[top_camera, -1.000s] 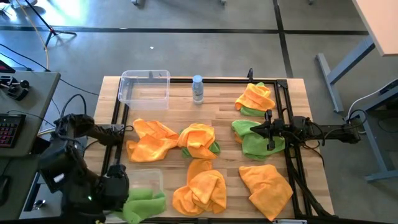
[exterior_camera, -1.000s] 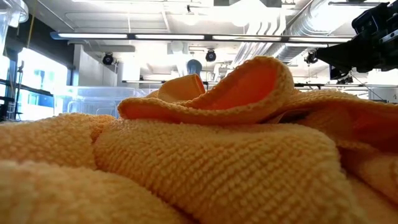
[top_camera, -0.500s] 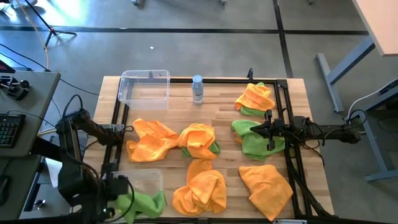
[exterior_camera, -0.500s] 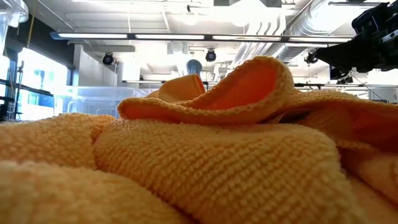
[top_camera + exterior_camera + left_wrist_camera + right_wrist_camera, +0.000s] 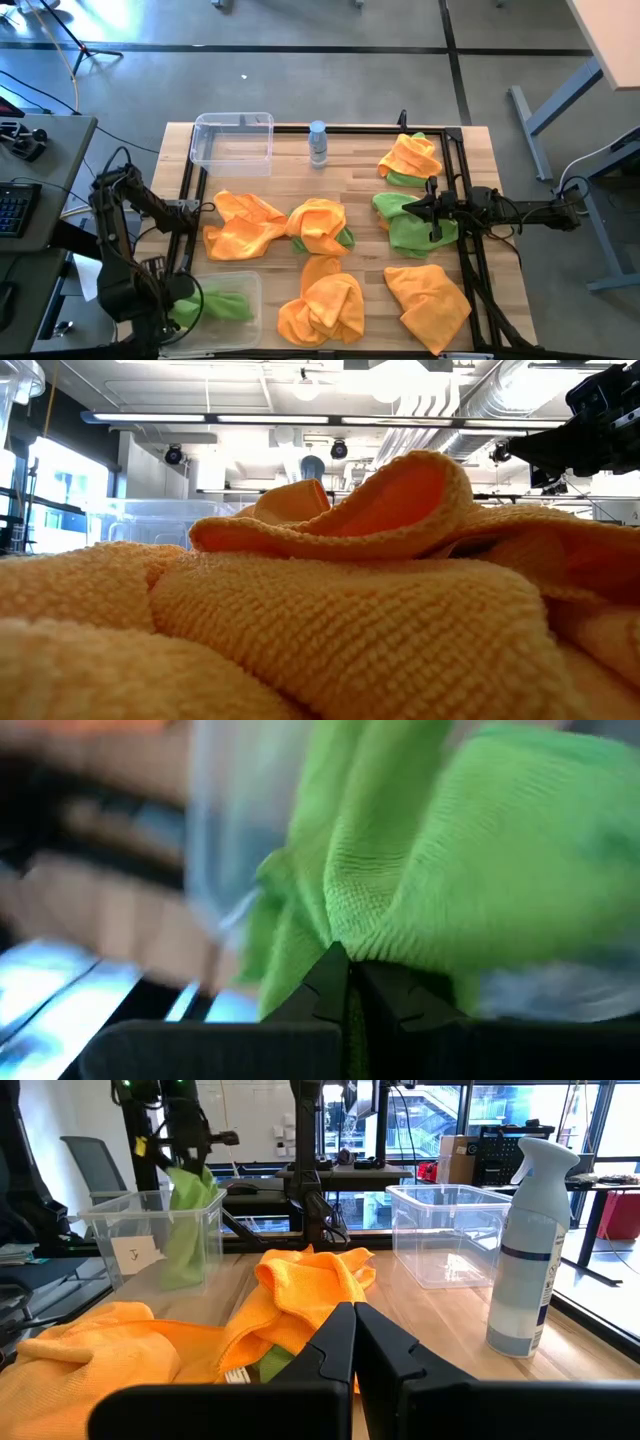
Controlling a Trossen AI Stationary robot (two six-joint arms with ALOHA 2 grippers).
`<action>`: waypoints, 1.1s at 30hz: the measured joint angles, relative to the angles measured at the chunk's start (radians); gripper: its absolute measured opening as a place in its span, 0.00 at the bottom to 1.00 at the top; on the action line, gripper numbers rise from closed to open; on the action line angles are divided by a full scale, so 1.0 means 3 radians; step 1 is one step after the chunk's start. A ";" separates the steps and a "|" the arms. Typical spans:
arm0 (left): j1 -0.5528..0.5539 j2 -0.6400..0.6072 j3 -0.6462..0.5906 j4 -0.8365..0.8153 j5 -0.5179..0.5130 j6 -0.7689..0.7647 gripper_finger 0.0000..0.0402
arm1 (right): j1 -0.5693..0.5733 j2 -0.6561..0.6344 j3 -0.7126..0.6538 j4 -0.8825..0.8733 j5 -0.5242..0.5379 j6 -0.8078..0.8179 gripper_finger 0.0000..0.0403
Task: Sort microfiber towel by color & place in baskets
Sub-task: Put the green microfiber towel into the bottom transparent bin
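At the near left corner of the table (image 5: 300, 180), the left gripper (image 5: 172, 300) is clenched on a green towel (image 5: 213, 306) and holds it over the near basket (image 5: 240, 290). Most of the green towel hangs inside this clear basket. From the left wrist, the dark fingers (image 5: 340, 982) are pinched tight on the green cloth. The other basket (image 5: 233, 142) sits at the far left of the table, with a spray bottle (image 5: 318, 143) just to its right. Orange towels (image 5: 320, 305) lie spread over the middle and the near side of the table, and some have green cloth under them. One orange towel (image 5: 330, 610) lies right in front of the low camera and fills most of that view. On the right side, the right gripper (image 5: 408, 209) is closed with nothing in it. It rests over another green towel (image 5: 415, 228) near the right edge.
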 joint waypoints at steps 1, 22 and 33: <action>0.0020 -0.0021 0.0015 0.0110 -0.0157 0.0020 0.00 | 0.0000 0.0000 0.0000 0.0000 -0.0001 0.0000 0.00; 0.0216 0.0191 0.0085 0.0614 -0.1292 0.0468 0.01 | -0.0001 0.0000 0.0000 0.0000 0.0000 0.0000 0.00; 0.0216 0.0572 0.0084 0.0610 -0.1155 0.0430 0.24 | 0.0000 0.0000 0.0000 -0.0001 0.0000 0.0000 0.00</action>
